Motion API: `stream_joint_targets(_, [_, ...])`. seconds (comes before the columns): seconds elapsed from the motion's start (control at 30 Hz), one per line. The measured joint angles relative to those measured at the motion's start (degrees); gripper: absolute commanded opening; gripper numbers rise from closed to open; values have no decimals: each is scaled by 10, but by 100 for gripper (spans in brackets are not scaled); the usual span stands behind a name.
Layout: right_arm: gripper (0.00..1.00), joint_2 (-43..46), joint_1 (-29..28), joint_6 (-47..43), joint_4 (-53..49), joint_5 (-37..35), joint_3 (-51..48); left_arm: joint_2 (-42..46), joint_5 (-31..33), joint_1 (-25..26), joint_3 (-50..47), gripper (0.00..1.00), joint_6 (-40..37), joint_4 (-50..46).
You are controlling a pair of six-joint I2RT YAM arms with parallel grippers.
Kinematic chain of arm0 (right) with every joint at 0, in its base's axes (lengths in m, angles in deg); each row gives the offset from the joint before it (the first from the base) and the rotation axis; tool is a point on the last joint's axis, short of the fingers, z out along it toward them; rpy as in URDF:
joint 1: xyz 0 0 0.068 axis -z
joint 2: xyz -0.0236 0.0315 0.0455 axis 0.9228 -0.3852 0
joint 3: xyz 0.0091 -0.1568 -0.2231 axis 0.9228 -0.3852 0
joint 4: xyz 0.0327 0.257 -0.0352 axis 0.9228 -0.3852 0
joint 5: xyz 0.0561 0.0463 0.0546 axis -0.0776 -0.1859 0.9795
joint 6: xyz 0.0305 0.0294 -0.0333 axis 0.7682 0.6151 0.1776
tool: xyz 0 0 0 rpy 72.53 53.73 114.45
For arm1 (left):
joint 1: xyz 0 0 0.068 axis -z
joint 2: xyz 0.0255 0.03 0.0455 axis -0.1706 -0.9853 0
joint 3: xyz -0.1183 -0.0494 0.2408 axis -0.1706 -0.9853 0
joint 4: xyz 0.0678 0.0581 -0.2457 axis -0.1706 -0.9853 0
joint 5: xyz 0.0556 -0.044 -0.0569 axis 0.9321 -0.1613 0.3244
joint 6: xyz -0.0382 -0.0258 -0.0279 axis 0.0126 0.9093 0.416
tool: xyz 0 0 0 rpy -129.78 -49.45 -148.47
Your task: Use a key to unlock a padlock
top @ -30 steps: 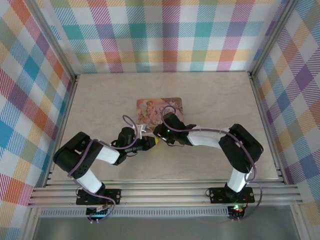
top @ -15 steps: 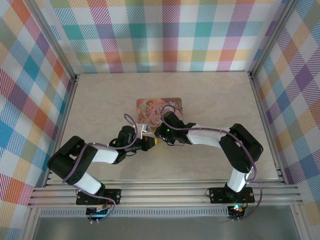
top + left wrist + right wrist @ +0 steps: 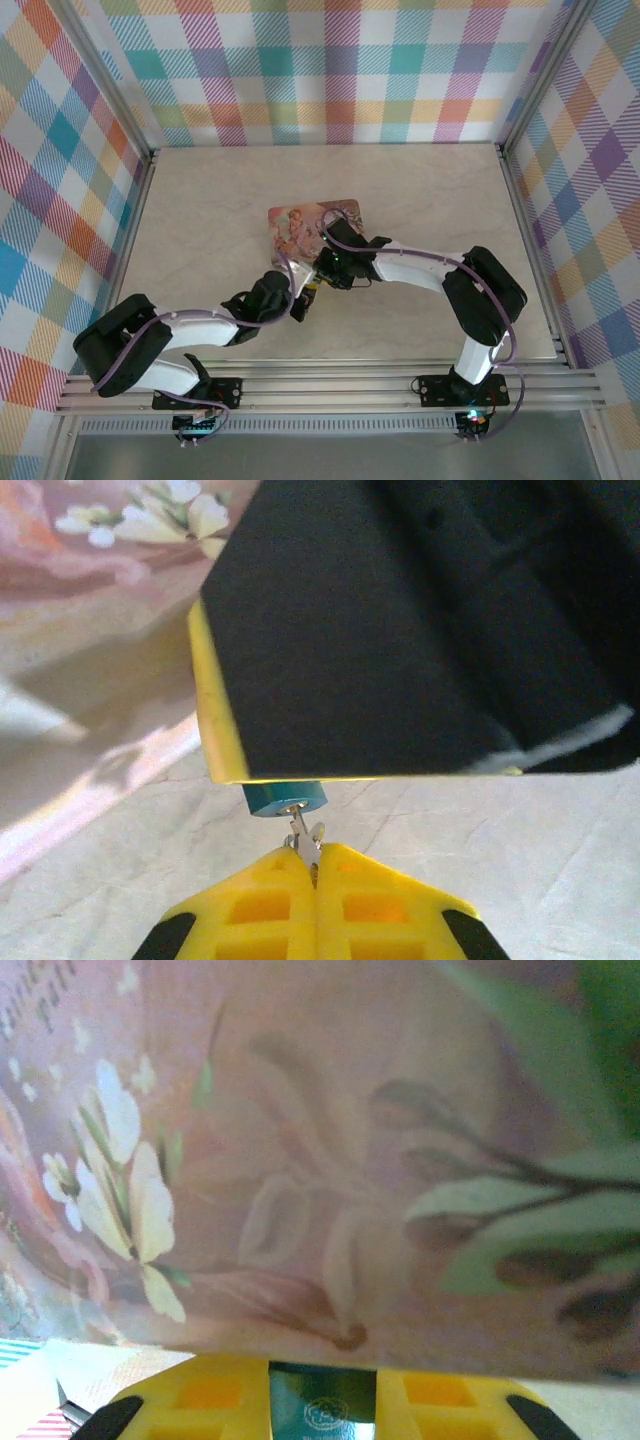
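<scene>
two arms meet nose to nose over the tabletop, just in front of the near edge of a pink flowered tin. the left end effector has its yellow fingertips pressed together on the key. the thin metal blade juts straight out beyond the tips.

dead ahead of it along that same line sits the padlock. its blue body peeks out from under the dark finger of the opposing arm. the right end effector is clamped on the lock, which in the right wrist view is a blue-green block with an embossed mark, wedged between two yellow fingers with the tin close behind.

key and lock body appear to touch. whether the blade has actually entered the keyway cannot be told from this angle, as the joint is tiny and partly shadowed.

the coming move looks to hinge on one alignment: the key's long axis, running forward out of the left fingertips, has to match the keyway in the end of the lock facing it. the left arm carries the key and is the one placed to push it home and then twist. the right arm's part is to hold the lock steady against that push.
</scene>
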Motion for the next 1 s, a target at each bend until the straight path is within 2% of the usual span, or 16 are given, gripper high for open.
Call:
stream_joint_targets(0.13, [0, 0, 3, -9, -24, 13, 7, -1, 107, 63, 0, 0, -80, -4])
stream_joint_targets(0.2, [0, 0, 4, -15, -29, 17, 8, -4, 141, 81, 0, 0, -112, -6])
stream_joint_targets(0.3, [24, 0, 5, -17, -29, 19, 8, -5, 153, 86, 0, 0, -128, -5])
stream_joint_targets(0.4, [48, 0, 5, -16, -25, 19, 8, -2, 132, 72, -1, 0, -108, -2])
stream_joint_targets(0.5, [59, 0, 5, -10, -14, 27, 7, 7, 99, 43, -20, 0, -67, 10])
stream_joint_targets(0.67, [63, 13, 5, -2, 1, 27, -11, 11, 47, -6, -44, 0, -2, 31])
stream_joint_targets(1.0, [60, 27, 4, 17, 67, 19, -50, -14, -56, -72, -54, 0, 88, 93])
